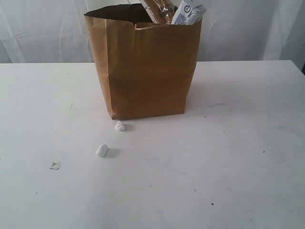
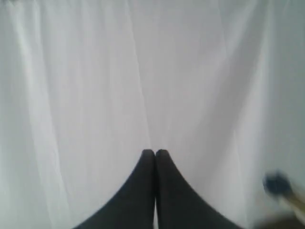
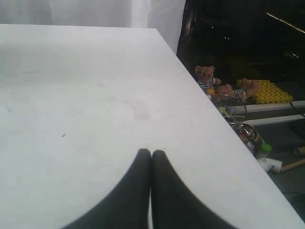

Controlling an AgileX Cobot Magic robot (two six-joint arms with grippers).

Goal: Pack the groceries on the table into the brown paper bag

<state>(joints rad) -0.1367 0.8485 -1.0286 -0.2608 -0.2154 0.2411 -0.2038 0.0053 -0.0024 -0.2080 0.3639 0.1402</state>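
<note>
Left wrist view: I read the left gripper [image 2: 155, 153] as fully closed, fingertips pressed together with nothing held; it faces a white curtain [image 2: 95, 71].

Right wrist view: the right gripper [image 3: 151, 154] is likewise closed and empty, above the white table [image 3: 71, 95]; past the table's edge I see a teddy bear [image 3: 206, 76] and a yellow mat [image 3: 267, 90].

Exterior view, nearest first: a small grey scrap [image 1: 55, 165] lies on the table; further in lies a white lump [image 1: 102, 150]; a second white lump [image 1: 120, 126] lies just beside the bag's front base. The brown paper bag [image 1: 143, 71] stands upright mid-table; the long spaghetti pack [image 1: 157, 10] and the small white-blue carton [image 1: 188, 13] protrude side by side from its open top.
</note>
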